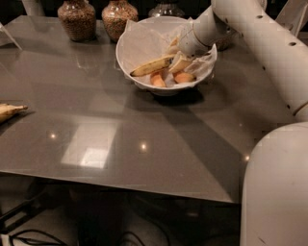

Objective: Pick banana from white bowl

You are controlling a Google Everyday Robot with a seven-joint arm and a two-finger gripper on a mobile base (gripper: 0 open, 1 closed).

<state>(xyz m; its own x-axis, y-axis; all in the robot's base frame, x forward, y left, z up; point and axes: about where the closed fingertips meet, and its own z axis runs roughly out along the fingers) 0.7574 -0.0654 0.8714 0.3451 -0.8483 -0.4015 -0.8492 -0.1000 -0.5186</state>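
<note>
The white bowl (162, 89), lined with crinkled white paper, stands at the back middle of the grey table (144, 125). The yellow banana (151, 67) lies in it on a slant, its right end raised toward my gripper (180, 61). The gripper reaches down into the bowl from the right, right at the banana's right end, and covers that end. Two short orange chunks (157, 79) lie in the bowl below the banana.
Two glass jars of brown grain (77, 19) (119, 17) and a clear glass vessel (166, 8) stand behind the bowl. Another banana (9, 111) pokes in at the left edge. My white arm (260, 33) and base (276, 187) fill the right side.
</note>
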